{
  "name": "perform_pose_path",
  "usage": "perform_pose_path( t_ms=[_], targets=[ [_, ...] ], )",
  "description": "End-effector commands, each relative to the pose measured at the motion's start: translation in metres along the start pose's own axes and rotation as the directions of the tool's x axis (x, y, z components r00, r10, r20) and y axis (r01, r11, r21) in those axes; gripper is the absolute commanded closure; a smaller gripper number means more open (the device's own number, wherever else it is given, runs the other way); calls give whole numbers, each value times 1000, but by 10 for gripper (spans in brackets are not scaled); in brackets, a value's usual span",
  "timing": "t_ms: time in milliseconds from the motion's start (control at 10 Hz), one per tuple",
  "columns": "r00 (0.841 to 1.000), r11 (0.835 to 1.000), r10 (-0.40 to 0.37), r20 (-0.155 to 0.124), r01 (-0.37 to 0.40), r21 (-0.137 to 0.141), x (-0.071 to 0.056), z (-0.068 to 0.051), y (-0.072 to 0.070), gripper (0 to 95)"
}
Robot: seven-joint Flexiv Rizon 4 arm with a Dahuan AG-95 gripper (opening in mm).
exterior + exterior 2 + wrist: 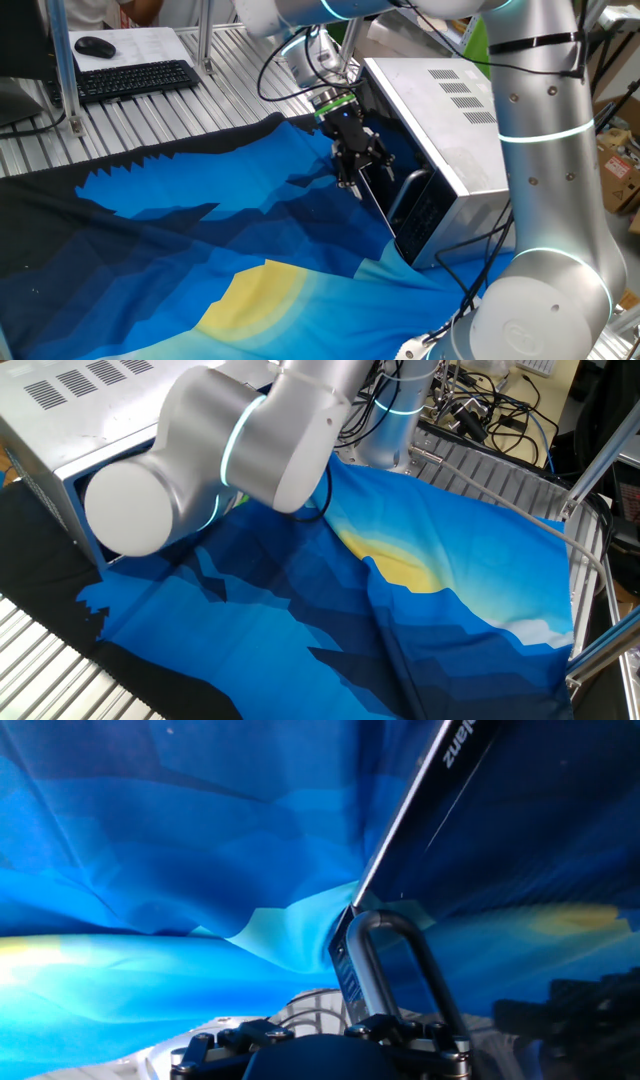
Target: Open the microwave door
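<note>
Tool [352, 181] hovers before microwave door [383, 170], finger spread unclear; rigid hinged panel, glossy glass; curved bar handle [407, 196] likely best hold.

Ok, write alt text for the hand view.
Close-up along the hand: the microwave door, dark reflective glass, fills the right side, with its curved silver bar handle rising just ahead of the gripper body at the bottom edge. A rumpled blue cloth fills the left.
</note>
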State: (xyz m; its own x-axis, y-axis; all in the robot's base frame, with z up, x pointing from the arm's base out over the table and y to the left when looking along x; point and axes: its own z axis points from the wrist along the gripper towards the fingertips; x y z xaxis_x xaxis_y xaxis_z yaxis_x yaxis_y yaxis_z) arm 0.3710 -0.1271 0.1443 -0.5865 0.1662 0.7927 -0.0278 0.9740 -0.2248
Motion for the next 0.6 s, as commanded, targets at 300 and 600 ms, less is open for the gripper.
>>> perform_pose_path(
  t_ms=[300,600],
  targets=[
    [1000,1000,2,-5,-2,10,-1,-1,-8,190],
    [1000,1000,11,-4,-11,11,2,7,-8,190]
  ],
)
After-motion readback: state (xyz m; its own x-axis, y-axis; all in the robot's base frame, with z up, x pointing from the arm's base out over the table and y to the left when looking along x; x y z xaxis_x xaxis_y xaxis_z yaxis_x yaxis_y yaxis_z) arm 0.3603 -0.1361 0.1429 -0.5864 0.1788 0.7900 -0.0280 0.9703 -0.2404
